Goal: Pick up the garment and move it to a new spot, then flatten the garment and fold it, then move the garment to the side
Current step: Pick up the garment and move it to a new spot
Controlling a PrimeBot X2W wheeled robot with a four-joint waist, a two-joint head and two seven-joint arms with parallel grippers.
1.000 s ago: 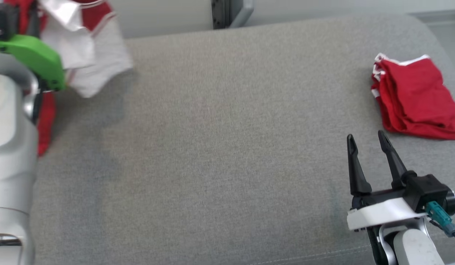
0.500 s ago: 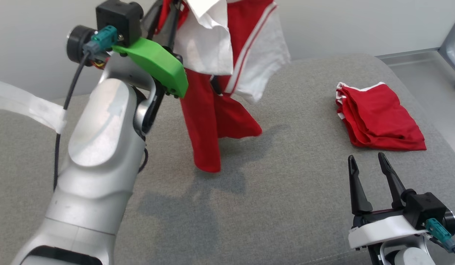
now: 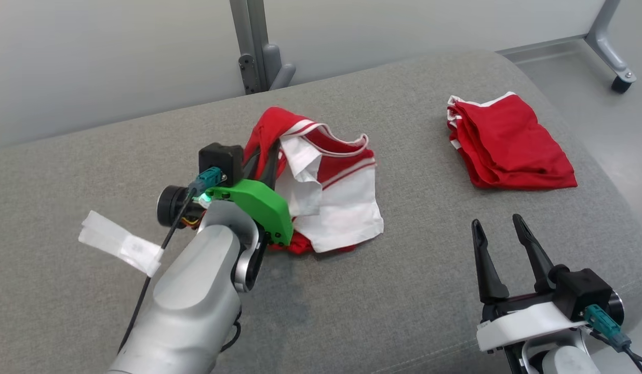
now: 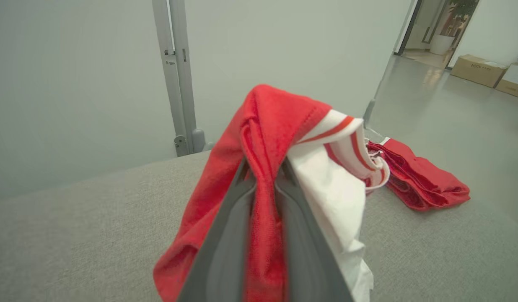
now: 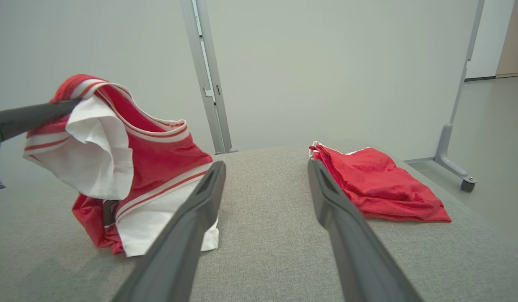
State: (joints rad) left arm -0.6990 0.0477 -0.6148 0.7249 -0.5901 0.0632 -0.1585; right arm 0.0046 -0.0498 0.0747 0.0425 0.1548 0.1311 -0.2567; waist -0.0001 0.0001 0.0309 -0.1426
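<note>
The garment (image 3: 347, 208) is a red and white jersey, bunched on the middle of the grey cushion (image 3: 118, 150). Its lower part rests on the fabric and its red upper edge is lifted. My left gripper (image 3: 266, 150) is shut on that red edge; in the left wrist view the cloth (image 4: 263, 126) is pinched between the two fingers (image 4: 225, 251) and drapes over them. The right wrist view shows the garment (image 5: 158, 167) at the left, hanging from a dark finger (image 5: 32, 115). My right gripper (image 3: 496, 222) stands open and holds nothing at the cushion's front right, its fingers (image 5: 192, 218) apart.
A folded red garment (image 3: 508, 145) lies at the cushion's far right, also in the wrist views (image 4: 422, 188) (image 5: 380, 188). A grey metal post (image 3: 253, 47) stands behind the cushion, and a wheeled frame leg (image 3: 619, 83) on the floor at right. White tape (image 3: 118, 241) hangs from my left arm's cable.
The head camera has shifted. My left gripper has come down with the garment, which hung in the air and now rests bunched on the cushion. The right gripper stays open.
</note>
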